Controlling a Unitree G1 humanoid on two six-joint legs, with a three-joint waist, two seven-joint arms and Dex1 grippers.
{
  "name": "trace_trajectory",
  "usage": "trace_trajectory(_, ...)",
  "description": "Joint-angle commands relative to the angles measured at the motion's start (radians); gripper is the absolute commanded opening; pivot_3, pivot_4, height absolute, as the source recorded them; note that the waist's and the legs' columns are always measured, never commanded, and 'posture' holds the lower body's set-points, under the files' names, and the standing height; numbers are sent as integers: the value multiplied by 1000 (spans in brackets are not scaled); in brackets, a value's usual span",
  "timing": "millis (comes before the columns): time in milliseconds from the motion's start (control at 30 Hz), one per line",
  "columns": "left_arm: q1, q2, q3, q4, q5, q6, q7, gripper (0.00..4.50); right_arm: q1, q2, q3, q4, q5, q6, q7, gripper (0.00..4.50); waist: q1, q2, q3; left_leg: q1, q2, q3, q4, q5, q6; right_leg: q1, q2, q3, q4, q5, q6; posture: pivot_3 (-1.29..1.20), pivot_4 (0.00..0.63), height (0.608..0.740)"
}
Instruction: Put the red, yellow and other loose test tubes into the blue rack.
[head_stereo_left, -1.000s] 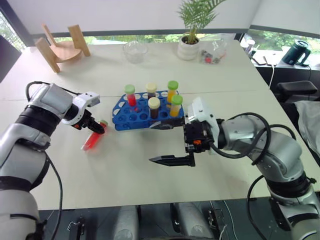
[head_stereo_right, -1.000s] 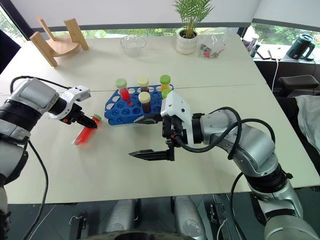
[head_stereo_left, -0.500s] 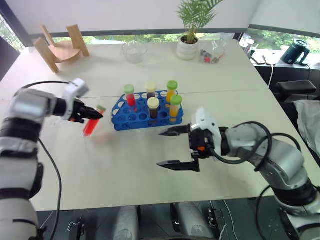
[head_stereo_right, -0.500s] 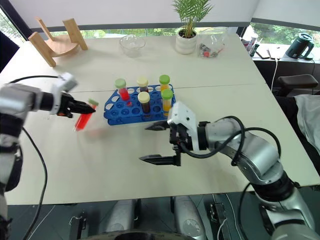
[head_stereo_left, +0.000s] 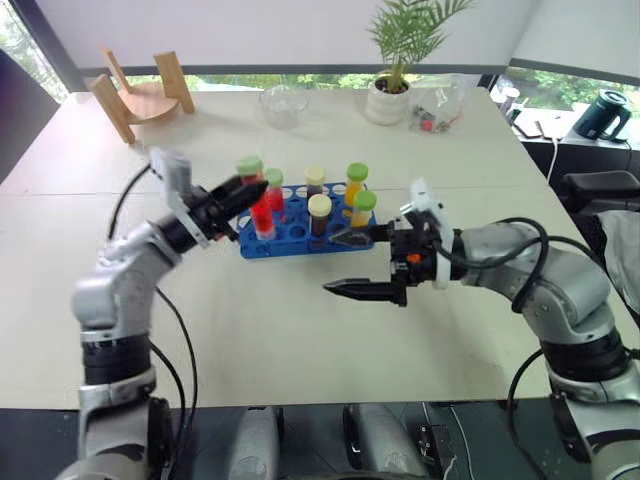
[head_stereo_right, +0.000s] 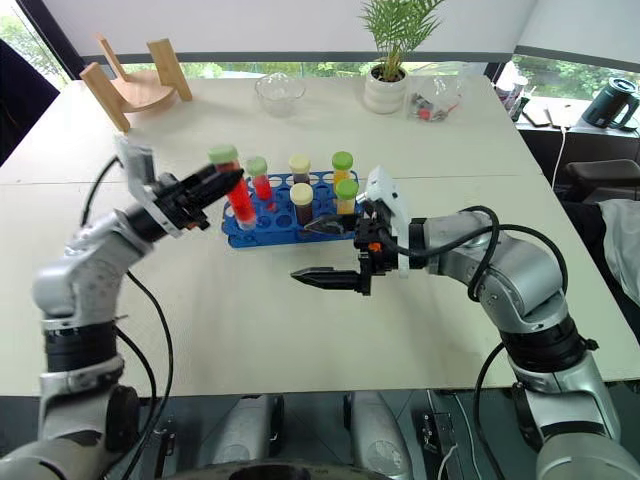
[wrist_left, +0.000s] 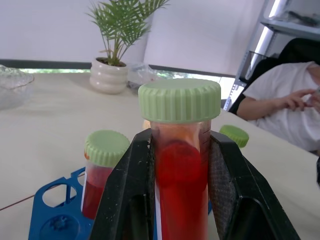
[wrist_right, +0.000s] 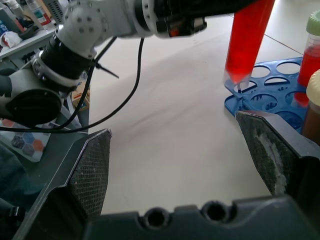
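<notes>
My left gripper (head_stereo_left: 238, 190) is clamped on the red tube (head_stereo_left: 257, 203), which I have lifted off the table (head_stereo_left: 280, 320) and carried over the near-left corner of the blue rack (head_stereo_left: 290, 232). That leaves only lowering it into a hole. Five tubes already stand in the rack's left, middle and right holes; other left holes are free. My right gripper (head_stereo_left: 362, 262), fingers spread and empty, hovers just beside the rack's right end, so I keep left.
</notes>
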Motion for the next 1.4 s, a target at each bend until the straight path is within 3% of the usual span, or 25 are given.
trace_trajectory(33,5,-36,-24,70,50,-157,13,863,-36,-14,-21,-14,17,20,16,4385,1,0,0,0,0,0,0,0,0,0,0,0,0,0,0,0,150,740)
trace_trajectory(333,-21,-42,-111,232,145,-357,-2,863,-38,-24,-42,-22,11,48,-3,4385,1,0,0,0,-1,0,0,0,0,0,0,0,-1,0,0,0,150,740)
trace_trajectory(700,-19,-26,-142,269,145,-403,-33,863,-18,4,-46,-47,22,65,-61,4385,0,0,0,-1,-1,0,-1,0,0,0,0,0,-1,0,0,0,150,740)
trace_trajectory(933,5,57,-127,158,137,-312,-7,4300,11,1,-35,-54,20,55,-60,4385,-2,0,0,-1,0,0,-2,0,0,-1,0,0,-2,0,0,0,150,740)
trace_trajectory(1000,31,120,-113,87,113,-250,-28,4300,29,-7,-36,-48,13,47,-52,4385,-4,0,0,-1,0,0,-3,0,0,-1,0,0,-2,0,0,0,150,740)
trace_trajectory(1167,315,451,-61,-112,71,-67,-212,4300,212,-157,-33,-48,-40,18,43,4385,-14,1,0,-1,0,1,-8,-1,1,-1,0,0,-7,-1,-1,0,150,740)
trace_trajectory(1267,434,541,-10,-201,-45,71,-267,4300,270,-154,-26,-4,-56,-17,56,4385,-15,0,1,-2,1,1,-8,-2,3,-2,0,0,-10,-1,-1,0,150,740)
trace_trajectory(1400,522,593,-10,-247,-40,105,-288,4300,281,-115,-14,39,-84,-42,50,4385,-14,1,1,-2,1,2,-5,-2,2,1,-1,0,-14,-3,-5,0,150,740)
